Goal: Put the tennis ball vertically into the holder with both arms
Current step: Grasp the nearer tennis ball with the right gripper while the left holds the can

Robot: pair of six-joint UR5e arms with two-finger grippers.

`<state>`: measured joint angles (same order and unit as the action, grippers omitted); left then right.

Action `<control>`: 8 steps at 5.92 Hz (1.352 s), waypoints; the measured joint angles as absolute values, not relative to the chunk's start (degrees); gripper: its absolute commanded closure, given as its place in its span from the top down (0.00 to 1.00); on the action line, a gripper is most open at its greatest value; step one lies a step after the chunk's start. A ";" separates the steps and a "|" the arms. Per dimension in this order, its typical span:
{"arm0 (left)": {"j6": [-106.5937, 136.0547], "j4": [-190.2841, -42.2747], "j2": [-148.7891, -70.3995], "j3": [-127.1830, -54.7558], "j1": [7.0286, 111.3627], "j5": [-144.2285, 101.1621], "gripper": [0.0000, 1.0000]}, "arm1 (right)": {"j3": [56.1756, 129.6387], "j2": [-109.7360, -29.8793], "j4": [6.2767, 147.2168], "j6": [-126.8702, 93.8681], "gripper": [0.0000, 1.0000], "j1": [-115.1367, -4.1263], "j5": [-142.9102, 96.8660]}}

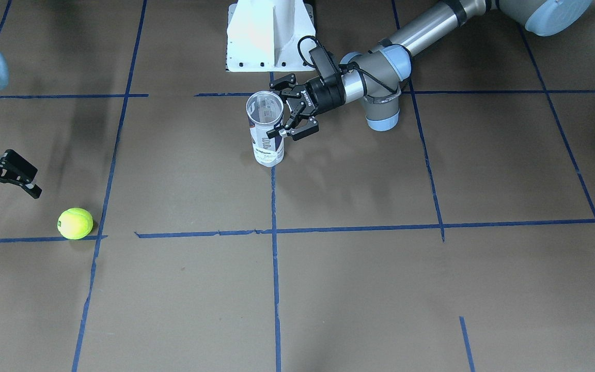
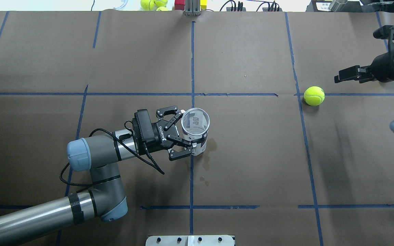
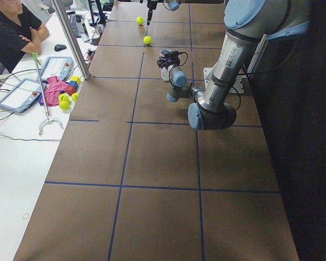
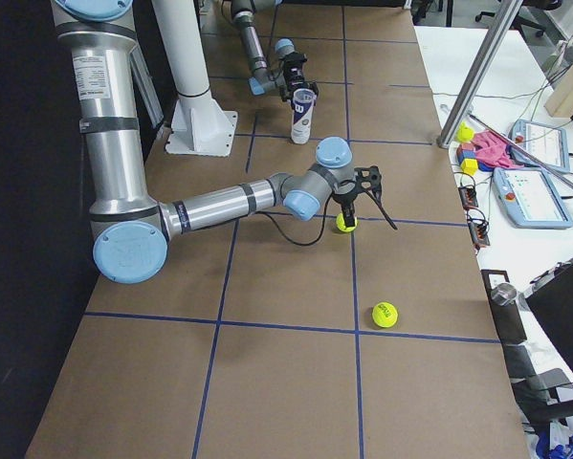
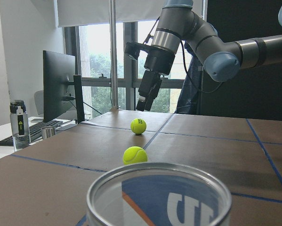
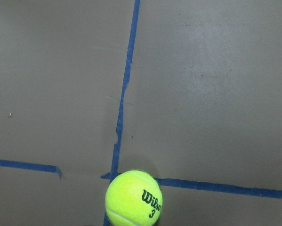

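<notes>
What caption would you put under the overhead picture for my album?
Left gripper holding the upright holder; right gripper open near the tennis ball.

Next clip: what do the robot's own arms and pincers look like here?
Both the left arm and right arm are silver-grey tubes with grey joints, light blue round caps and black bands. A black cable loops along each forearm. The left pincer and right pincer are black two-finger linkages with white lettering; a black camera box sits on the left wrist.
</notes>
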<state>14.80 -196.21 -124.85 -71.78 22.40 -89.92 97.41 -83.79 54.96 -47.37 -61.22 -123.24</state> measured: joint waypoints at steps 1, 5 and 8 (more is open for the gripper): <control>14.83 -196.60 -124.84 -71.79 22.41 -89.89 0.83 | 95.92 -82.77 54.91 -47.37 1.00 -59.19 -121.42; 14.85 -196.96 -124.89 -71.89 22.46 -89.58 0.83 | 88.36 -77.39 54.75 -47.37 1.00 -53.61 -117.16; 14.93 -197.03 -124.89 -71.89 22.53 -89.56 0.83 | 84.38 -75.82 54.40 -47.31 0.56 -50.82 -114.42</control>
<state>14.93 -197.03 -124.89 -71.89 22.53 -89.56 84.38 -75.82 54.40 -47.31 -50.82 -114.42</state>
